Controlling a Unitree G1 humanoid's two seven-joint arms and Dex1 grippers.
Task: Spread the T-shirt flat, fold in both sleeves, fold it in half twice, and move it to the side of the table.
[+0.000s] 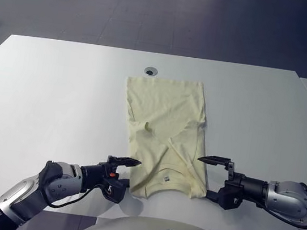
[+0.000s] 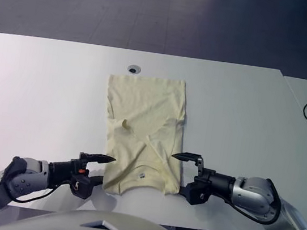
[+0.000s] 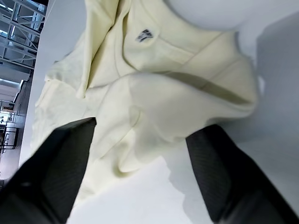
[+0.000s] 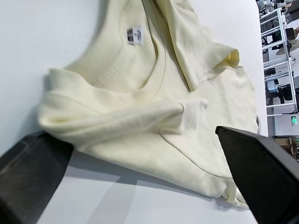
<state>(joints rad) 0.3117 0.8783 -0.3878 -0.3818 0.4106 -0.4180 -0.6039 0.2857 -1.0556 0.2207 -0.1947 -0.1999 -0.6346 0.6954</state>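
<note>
T-shirt point(image 1: 166, 128) is lying sleeves-in on the white table point(image 1: 42, 93), just robot-side of the cable hole point(image 1: 150, 70), with grey floor point(image 1: 156, 12) beyond. Left gripper point(image 1: 133, 173) and right gripper point(image 1: 203, 177) are gaping wide at its far-from-hole corners; right wrist view's catching metal racks point(image 4: 279, 28).

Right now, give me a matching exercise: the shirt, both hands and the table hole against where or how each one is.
1 shirt
2 left hand
3 right hand
4 hole

A just past the shirt's far edge
B open, at the shirt's near right corner
C lying lengthwise, sleeves folded in
D open, at the shirt's near left corner

Pairs: 1-C, 2-D, 3-B, 4-A
</note>
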